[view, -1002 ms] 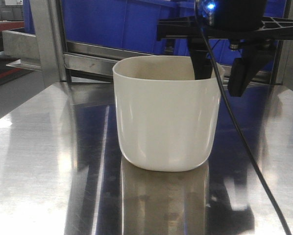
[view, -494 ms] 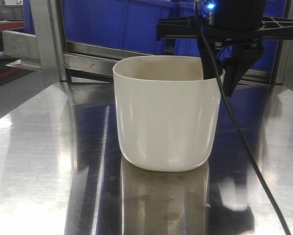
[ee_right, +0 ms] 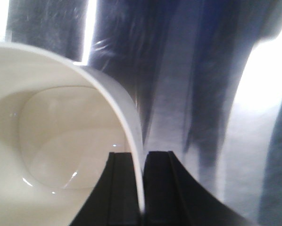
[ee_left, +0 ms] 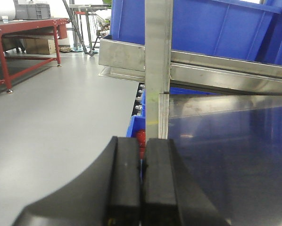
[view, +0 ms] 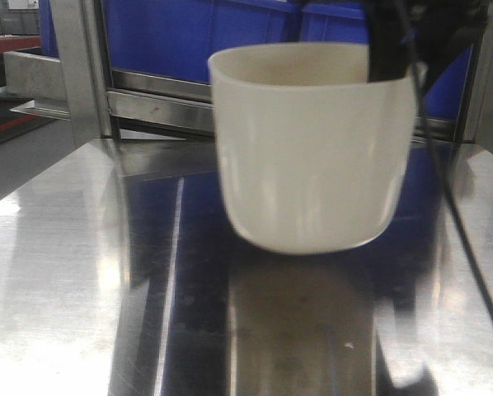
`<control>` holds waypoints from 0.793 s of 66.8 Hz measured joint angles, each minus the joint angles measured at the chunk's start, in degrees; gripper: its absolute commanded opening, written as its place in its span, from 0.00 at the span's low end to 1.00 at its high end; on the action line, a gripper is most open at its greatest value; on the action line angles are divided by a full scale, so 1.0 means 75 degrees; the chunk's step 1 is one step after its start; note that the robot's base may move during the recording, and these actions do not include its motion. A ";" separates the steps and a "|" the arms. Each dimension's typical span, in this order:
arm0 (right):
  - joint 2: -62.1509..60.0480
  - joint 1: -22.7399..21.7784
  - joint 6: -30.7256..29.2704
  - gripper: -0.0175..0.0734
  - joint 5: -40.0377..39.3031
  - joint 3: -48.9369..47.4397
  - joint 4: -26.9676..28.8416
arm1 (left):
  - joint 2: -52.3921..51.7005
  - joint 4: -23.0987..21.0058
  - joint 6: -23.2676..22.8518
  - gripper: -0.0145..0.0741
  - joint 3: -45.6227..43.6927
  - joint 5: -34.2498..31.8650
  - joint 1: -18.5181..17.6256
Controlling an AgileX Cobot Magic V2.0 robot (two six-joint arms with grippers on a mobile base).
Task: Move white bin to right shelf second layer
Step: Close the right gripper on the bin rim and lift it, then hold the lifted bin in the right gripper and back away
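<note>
The white bin (view: pixel 312 157) hangs clear of the steel table top (view: pixel 65 272), blurred and slightly tilted. My right gripper (view: pixel 392 59) holds it at the right side of its rim. In the right wrist view the gripper (ee_right: pixel 142 155) is shut on the bin (ee_right: pixel 51 132), one finger inside the wall and one outside. My left gripper (ee_left: pixel 142 141) is shut with nothing between its pads, near the table's left edge. A rack level fronted by a steel bar (view: pixel 156 107) stands behind the table. I cannot tell whether it is the right shelf second layer.
Blue crates (view: pixel 197 37) sit on the rack behind the table. A steel upright (ee_left: pixel 157 52) stands at the table's far left corner. A red-framed bench (ee_left: pixel 23 28) stands across the grey floor to the left. A black cable (view: pixel 457 214) hangs from the right arm.
The right gripper closed on the bin's right rim. The bin, which stood on the table, has risen off it and shifted right.
</note>
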 measured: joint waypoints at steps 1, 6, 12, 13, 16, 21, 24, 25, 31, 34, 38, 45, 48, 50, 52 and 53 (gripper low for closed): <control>-0.0046 -0.0062 -0.0094 0.25 0.0016 0.0000 0.0000 | 0.0000 0.0000 0.0000 0.26 0.0000 0.0000 0.0000; -0.0263 -0.0406 -0.0466 0.25 0.0046 0.0016 0.0051 | 0.0000 0.0000 0.0000 0.26 0.0000 0.0000 0.0000; -0.0592 -0.0904 -0.0818 0.25 0.0043 0.0132 0.0237 | 0.0000 0.0000 0.0000 0.26 0.0000 0.0000 0.0000; -0.0645 -0.0996 -0.0885 0.25 0.0043 0.0179 0.0281 | 0.0000 0.0000 0.0000 0.26 0.0000 0.0000 0.0000; -0.0782 -0.1284 -0.1095 0.25 0.0043 0.0279 0.0450 | 0.0000 0.0000 0.0000 0.26 0.0000 0.0000 0.0000; -0.1116 -0.1840 -0.1554 0.25 0.0028 0.0611 0.0809 | 0.0000 0.0000 0.0000 0.26 0.0000 0.0000 0.0000; -0.1314 -0.2094 -0.1767 0.25 -0.0029 0.0857 0.0990 | 0.0000 0.0000 0.0000 0.26 0.0000 0.0000 0.0000; -0.1381 -0.2194 -0.1901 0.25 -0.0051 0.0948 0.1042 | 0.0000 0.0000 0.0000 0.26 0.0000 0.0000 0.0000; -0.1905 -0.2908 -0.2412 0.25 -0.0261 0.1578 0.1260 | 0.0000 0.0000 0.0000 0.26 0.0000 0.0000 0.0000; -0.2113 -0.3218 -0.2595 0.25 -0.0353 0.1877 0.1309 | 0.0000 0.0000 0.0000 0.26 0.0000 0.0000 0.0000; -0.2480 -0.3629 -0.2747 0.25 -0.0520 0.2275 0.1309 | 0.0000 0.0000 0.0000 0.26 0.0000 0.0000 0.0000; -0.3252 -0.4330 -0.2885 0.25 -0.0879 0.3007 0.1309 | 0.0000 0.0000 0.0000 0.26 0.0000 0.0000 0.0000; -0.3577 -0.4513 -0.2921 0.25 -0.1018 0.3297 0.1309 | 0.0000 0.0000 0.0000 0.26 0.0000 0.0000 0.0000; -0.3798 -0.4652 -0.2955 0.25 -0.1103 0.3490 0.1309 | 0.0000 0.0000 0.0000 0.26 0.0000 0.0000 0.0000; -0.4015 -0.4715 -0.2973 0.25 -0.1171 0.3675 0.1309 | 0.0000 0.0000 0.0000 0.26 0.0000 0.0000 0.0000; -0.4122 -0.4748 -0.3005 0.25 -0.1203 0.3766 0.1309 | 0.0000 0.0000 0.0000 0.26 0.0000 0.0000 0.0000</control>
